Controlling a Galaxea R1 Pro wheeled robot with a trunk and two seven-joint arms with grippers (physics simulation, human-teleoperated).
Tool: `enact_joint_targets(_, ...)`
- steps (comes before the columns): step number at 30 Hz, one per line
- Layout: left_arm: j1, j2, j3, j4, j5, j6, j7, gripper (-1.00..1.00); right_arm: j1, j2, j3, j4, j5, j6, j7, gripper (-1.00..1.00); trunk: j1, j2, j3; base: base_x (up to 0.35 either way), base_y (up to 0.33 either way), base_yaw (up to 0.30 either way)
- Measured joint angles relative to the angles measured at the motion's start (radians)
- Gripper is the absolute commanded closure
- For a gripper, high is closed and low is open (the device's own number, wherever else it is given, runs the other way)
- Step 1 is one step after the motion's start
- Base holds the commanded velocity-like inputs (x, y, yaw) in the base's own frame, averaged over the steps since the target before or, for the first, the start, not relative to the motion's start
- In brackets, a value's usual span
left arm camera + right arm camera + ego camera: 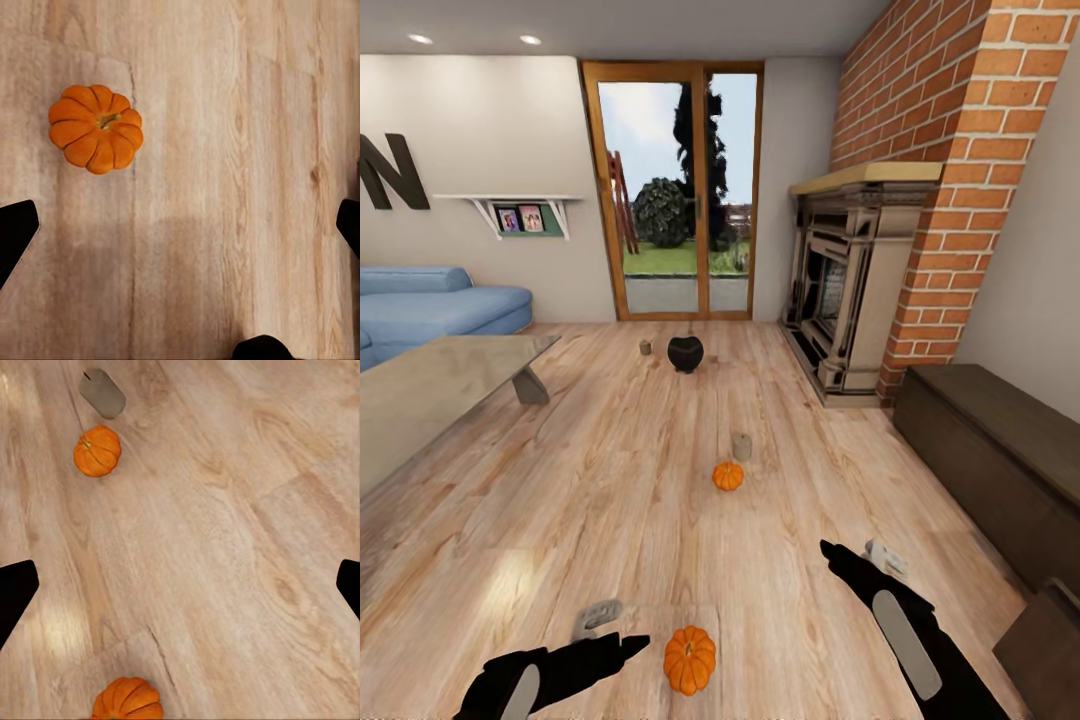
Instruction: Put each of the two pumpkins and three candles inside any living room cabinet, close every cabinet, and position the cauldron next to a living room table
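Note:
One orange pumpkin [690,660] [96,128] [129,699] lies on the plank floor just beside my left gripper [622,625] [180,232], which is open and hovering over bare floor. A second pumpkin [727,476] [97,451] sits farther out with a beige-grey candle [742,446] [103,393] right behind it. Another candle [645,347] stands beside the black cauldron [685,352] near the glass doors. My right gripper [852,550] [180,585] is open and empty above the floor. The dark-brown cabinet [1000,450] runs along the right wall with its fronts shut. At the left stands the grey table [440,390].
A brick fireplace [850,300] stands at the right beyond the cabinet. The blue sofa [430,305] is behind the table at the far left. Another dark-brown piece [1050,640] juts in at the lower right corner. Open floor lies between the table and the cabinet.

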Motion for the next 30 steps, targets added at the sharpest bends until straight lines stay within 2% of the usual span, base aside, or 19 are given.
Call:
enact_joint_targets(10,0.0,0.001,0.009,0.0,0.002,0.002,0.001,-1.0,-0.006,0.013,0.002,-0.024,0.003,0.012,-0.001,-1.0,0.038,-0.07,-0.031,0.0,0.0,0.0)
enact_joint_targets(14,-0.014,0.001,0.014,-0.016,0.014,0.011,-0.002,-1.0,-0.006,0.012,0.005,-0.032,0.003,0.015,-0.001,-1.0,0.054,-0.098,-0.044,0.0,0.0,0.0)
enact_joint_targets(16,-0.031,0.002,0.015,-0.019,0.034,0.016,-0.003,-1.0,-0.006,0.013,0.008,-0.037,0.003,0.015,0.0,-1.0,0.061,-0.112,-0.05,0.0,0.0,0.0)
enact_joint_targets(19,-0.045,0.002,0.017,-0.021,0.095,0.032,0.0,-1.0,-0.005,0.013,0.011,-0.041,0.003,0.015,0.001,-1.0,0.073,-0.133,-0.06,0.0,0.0,0.0)
enact_joint_targets(21,-0.047,0.002,0.017,-0.022,0.113,0.037,0.0,-1.0,-0.005,0.01,0.01,-0.041,0.003,0.016,0.001,-1.0,0.081,-0.147,-0.066,0.0,0.0,0.0)
enact_joint_targets(25,-0.049,0.003,0.041,-0.022,0.124,0.036,-0.002,-1.0,-0.004,0.012,0.012,-0.077,0.003,0.027,0.002,-1.0,0.096,-0.175,-0.078,0.0,0.0,0.0)
enact_joint_targets(30,-0.049,0.003,0.088,-0.022,0.126,0.032,-0.004,-1.0,-0.001,0.013,0.066,-0.163,0.004,0.085,-0.003,-1.0,0.115,-0.21,-0.094,0.0,0.0,0.0)
